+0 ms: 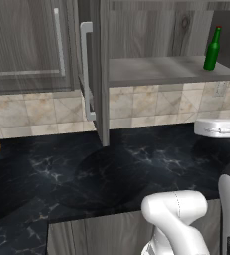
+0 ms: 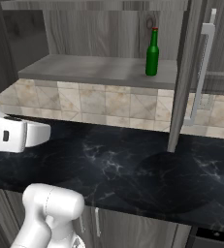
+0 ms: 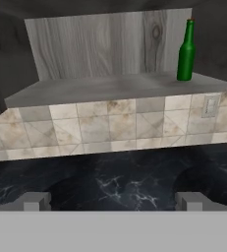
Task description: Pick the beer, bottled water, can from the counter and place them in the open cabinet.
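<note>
The black marble-look bench (image 1: pixel 47 174) is seen stretching across the lower scene, with grey wood-grain panels below its front edge and a tiled backsplash (image 2: pixel 108 104) behind it. Above the tiles the open cabinet (image 1: pixel 151 30) is mounted, grey wood-grain throughout, its inner shelf (image 2: pixel 94 68) lying bare along most of its length. Its door (image 2: pixel 179 77) is swung outward, edge-on to the cameras, and a long vertical silver bar handle (image 1: pixel 86 69) is carried on it. A second, closed cabinet door (image 1: pixel 27 45) is seen to the left in the left base view.

The white arm (image 2: pixel 16 133) is held out level above the bench, well apart from the shelf. The hand (image 3: pixel 112 202) is spread wide: its two fingertips (image 3: pixel 36 201) are seen far apart, with nothing between them.

The beer (image 2: pixel 152 52) is stood upright on the cabinet shelf, near the shelf's right end and around the middle of its depth, green with a narrow neck.
</note>
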You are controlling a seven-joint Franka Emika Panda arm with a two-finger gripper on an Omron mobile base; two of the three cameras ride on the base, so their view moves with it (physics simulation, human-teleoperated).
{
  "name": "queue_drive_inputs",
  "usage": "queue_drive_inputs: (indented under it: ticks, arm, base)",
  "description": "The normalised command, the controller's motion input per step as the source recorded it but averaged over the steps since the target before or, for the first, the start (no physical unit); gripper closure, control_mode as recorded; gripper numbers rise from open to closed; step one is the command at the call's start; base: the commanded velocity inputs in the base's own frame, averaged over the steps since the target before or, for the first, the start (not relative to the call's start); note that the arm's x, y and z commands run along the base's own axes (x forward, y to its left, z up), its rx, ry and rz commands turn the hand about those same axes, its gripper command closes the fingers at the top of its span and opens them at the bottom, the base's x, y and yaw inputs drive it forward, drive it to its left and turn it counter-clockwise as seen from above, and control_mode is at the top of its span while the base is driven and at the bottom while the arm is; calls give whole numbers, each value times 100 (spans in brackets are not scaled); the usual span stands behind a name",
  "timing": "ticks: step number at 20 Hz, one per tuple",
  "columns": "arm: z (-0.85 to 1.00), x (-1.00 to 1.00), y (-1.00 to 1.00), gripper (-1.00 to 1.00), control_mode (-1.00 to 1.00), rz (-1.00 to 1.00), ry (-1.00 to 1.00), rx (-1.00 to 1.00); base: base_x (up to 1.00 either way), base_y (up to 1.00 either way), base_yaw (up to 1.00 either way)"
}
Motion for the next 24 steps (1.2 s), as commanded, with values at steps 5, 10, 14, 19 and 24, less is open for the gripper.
queue_drive_inputs:
  ticks: [5,10,14,19,24]
  arm:
    - [0,2,0,-100,100,0,0,0]
    - [0,0,0,-100,100,0,0,0]
    - [0,0,0,-100,100,0,0,0]
    - [0,0,0,-100,100,0,0,0]
    - [0,0,0,-100,100,0,0,0]
  base:
    - [-3,1,0]
    - [-36,0,-10]
    - [-73,-1,-25]
    - [-63,0,-33]
    - [-10,-23,-38]
